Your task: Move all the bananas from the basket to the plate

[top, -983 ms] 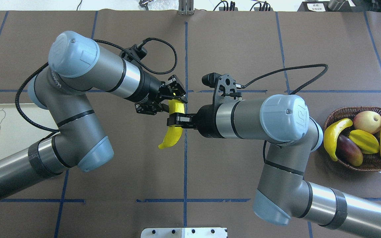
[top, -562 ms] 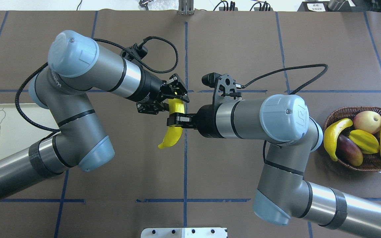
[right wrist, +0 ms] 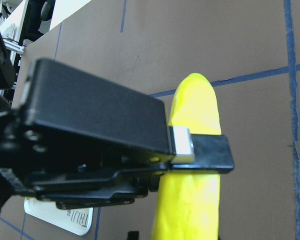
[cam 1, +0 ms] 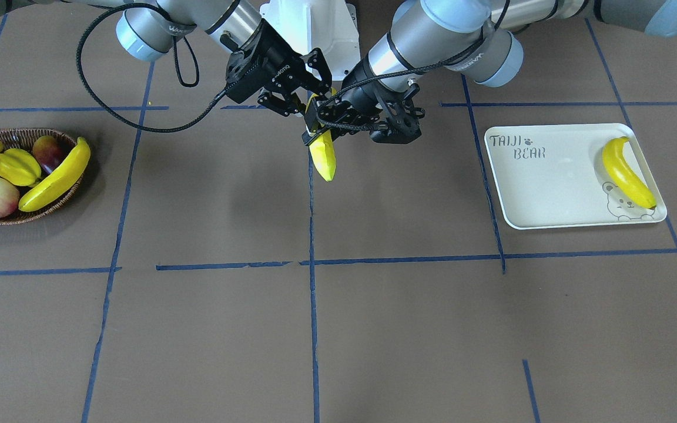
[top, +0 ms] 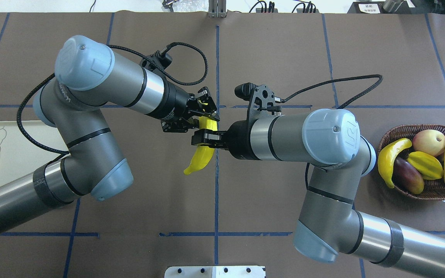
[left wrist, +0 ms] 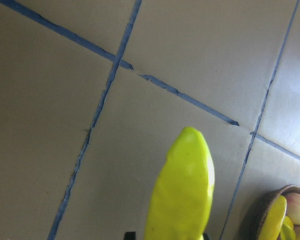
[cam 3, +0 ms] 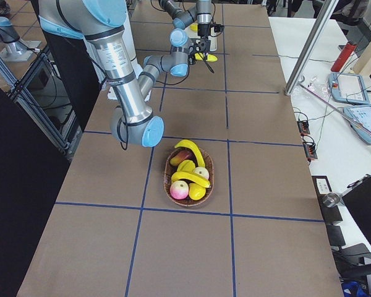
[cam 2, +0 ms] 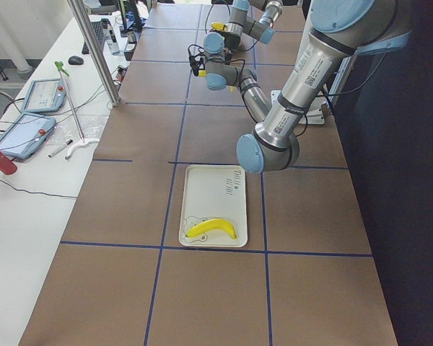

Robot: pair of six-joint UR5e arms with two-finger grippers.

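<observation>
The plate (cam 1: 550, 191) bears the dark words "TAIJI BEAR" in one corner, "TAIJI" above "BEAR", with a small paw print after the first word. In the exterior left view the same lettering is too small to read. The left arm (top: 63, 97) has a line of white lettering on its grey tube that is too blurred to spell out, and the right arm's blue joint cap (top: 330, 131) carries a raised mark that looks like "UR".

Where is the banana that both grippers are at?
In the overhead view the banana hangs mid-table beside the blue tape line, its upper end held by the left gripper, the right gripper opening to let go.
</observation>
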